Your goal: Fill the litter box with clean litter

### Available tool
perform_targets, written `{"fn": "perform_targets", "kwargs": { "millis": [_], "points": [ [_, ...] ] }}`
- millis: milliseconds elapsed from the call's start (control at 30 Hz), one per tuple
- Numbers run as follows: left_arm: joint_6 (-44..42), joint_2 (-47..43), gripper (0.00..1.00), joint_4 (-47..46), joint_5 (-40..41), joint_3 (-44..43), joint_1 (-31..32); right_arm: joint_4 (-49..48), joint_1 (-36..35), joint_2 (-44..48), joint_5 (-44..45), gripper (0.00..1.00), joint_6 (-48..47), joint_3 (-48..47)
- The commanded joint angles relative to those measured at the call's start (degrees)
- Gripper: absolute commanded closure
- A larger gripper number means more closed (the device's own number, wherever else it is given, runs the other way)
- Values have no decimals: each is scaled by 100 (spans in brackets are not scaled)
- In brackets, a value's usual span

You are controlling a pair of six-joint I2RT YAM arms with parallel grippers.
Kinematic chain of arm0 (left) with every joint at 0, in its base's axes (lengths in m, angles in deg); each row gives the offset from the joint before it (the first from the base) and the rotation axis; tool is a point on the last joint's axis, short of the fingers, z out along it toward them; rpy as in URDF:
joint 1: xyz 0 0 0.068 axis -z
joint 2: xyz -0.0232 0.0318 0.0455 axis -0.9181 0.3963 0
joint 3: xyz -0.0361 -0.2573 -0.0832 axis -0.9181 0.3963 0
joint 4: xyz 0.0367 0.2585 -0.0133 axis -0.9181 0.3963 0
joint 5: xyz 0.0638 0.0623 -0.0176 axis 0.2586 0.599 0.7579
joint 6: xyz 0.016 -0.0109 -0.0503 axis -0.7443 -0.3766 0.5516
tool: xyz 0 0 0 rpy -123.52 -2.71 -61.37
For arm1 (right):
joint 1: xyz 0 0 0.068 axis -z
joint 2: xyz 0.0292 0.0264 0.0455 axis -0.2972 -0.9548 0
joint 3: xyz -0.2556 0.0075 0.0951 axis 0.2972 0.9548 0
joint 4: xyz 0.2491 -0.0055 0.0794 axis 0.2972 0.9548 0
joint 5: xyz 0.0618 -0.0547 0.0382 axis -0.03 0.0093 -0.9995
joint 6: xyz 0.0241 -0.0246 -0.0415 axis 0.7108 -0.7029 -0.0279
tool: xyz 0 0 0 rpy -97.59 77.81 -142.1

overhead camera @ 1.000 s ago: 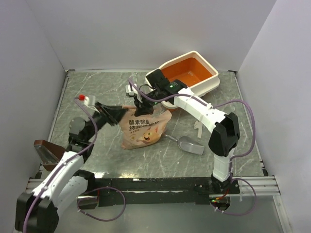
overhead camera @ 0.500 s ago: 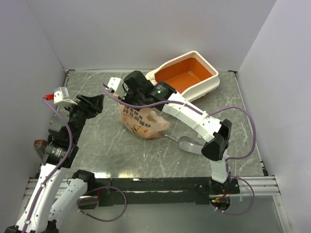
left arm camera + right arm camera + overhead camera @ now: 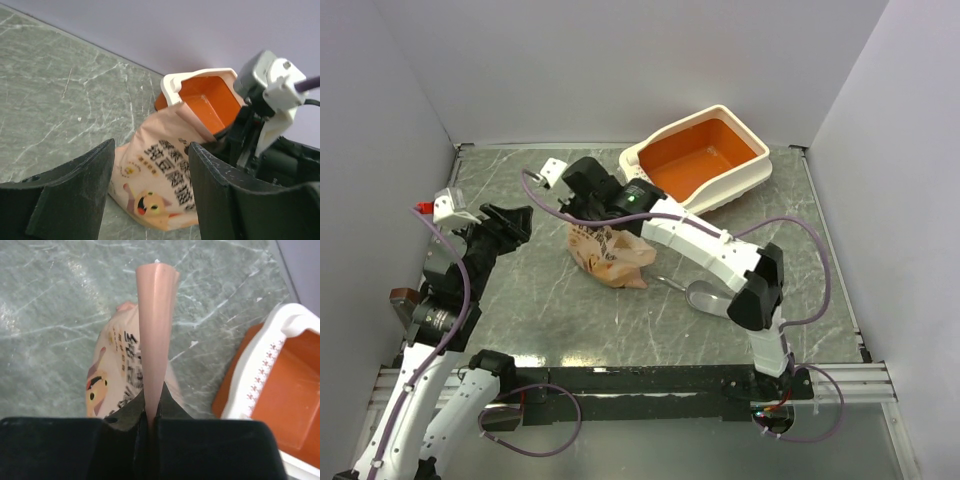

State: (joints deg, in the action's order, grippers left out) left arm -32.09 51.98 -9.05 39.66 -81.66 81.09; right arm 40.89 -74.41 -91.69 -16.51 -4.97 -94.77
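Observation:
The litter box [image 3: 705, 160], orange inside with a cream rim, stands at the back right and holds nothing I can see. No clean litter shows in any view. A pink-orange printed bag [image 3: 610, 252] hangs crumpled over the table's middle. My right gripper [image 3: 597, 212] is shut on the bag's flattened top edge [image 3: 155, 315], pinched between its jaws [image 3: 152, 415], with the litter box [image 3: 295, 385] to its right. My left gripper [image 3: 512, 225] stands open to the left of the bag, apart from it. Between its fingers [image 3: 150, 150] I see the bag [image 3: 165, 175] and the litter box [image 3: 205, 100] beyond.
A small grey metal scoop [image 3: 710, 298] lies on the marble table [image 3: 540, 300], right of the bag and under the right arm. White walls close the back and both sides. A brown object [image 3: 405, 305] sits at the left edge by the left arm.
My left gripper has opened, let go of the bag's corner and drawn back to the left. The right arm has turned with the bag, which now hangs more crumpled.

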Motion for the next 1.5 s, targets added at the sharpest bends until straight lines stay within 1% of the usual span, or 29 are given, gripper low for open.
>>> {"fn": "perform_targets", "kwargs": {
  "millis": [0,100,133,200,233,333,400,467,533,567,600,633,667,700,767,800,867,900,933,1033,1067,1133,1400,1467],
  "points": [
    [1,41,34,57,-70,45,15,-992,-36,-46,108,100,533,-380],
    [-34,41,34,119,-87,27,7,-1149,-36,83,-23,100,638,-181],
    [-43,58,34,128,-70,10,7,-1315,-44,171,-50,86,647,-83],
    [-52,76,34,136,-87,1,15,-1421,-45,408,-15,70,639,119],
    [-43,93,34,128,-87,-8,15,-1422,-45,470,28,51,630,146],
    [-35,146,34,58,-149,-26,7,-1360,-36,786,160,34,621,216],
    [-35,208,34,-4,-193,-26,15,-1456,-27,1189,327,28,621,557],
    [-26,278,34,-39,-289,-61,7,-1527,8,1506,511,25,568,883],
    [-35,322,34,-31,-368,-122,7,-1536,87,2016,652,24,586,1436],
    [-35,348,34,-31,-395,-140,15,-1519,140,2200,627,24,612,1656],
    [-35,357,34,-22,-430,-149,7,-1519,297,2620,557,23,656,2162],
    [-26,357,34,-30,-482,-166,15,-1545,368,2842,478,24,769,2437],
    [-26,357,34,-65,-526,-175,7,-1571,464,3288,329,24,814,3023],
    [-17,340,34,-83,-527,-184,7,-1597,639,3492,-3,24,849,3316],
    [-8,331,34,-118,-623,-184,7,-1624,781,3984,-313,24,946,4026],
    [-17,340,34,-127,-667,-193,7,-1650,938,4117,-697,23,964,4231],
    [-8,348,34,-118,-694,-228,7,-1694,1036,4285,-1051,24,981,4670],
    [-8,357,34,-110,-694,-228,7,-1720,1045,4303,-1218,25,981,4786],
    [-8,366,34,-110,-763,-228,7,-1773,1045,4320,-1567,25,868,4900],
    [-26,349,34,-110,-790,-175,15,-2115,1054,4347,-2104,26,683,5234],
    [-26,348,34,-101,-799,-166,7,-2369,1045,4347,-2229,26,613,5392],
    [-26,331,34,-83,-808,-140,15,-2476,1045,4277,-2448,25,368,5472],
    [-122,208,33,84,-755,-43,15,-3091,1045,3679,-2704,24,-248,5534],
    [-140,181,33,101,-755,-43,7,-3092,1054,3487,-2783,24,-354,5420]
  ]
}}
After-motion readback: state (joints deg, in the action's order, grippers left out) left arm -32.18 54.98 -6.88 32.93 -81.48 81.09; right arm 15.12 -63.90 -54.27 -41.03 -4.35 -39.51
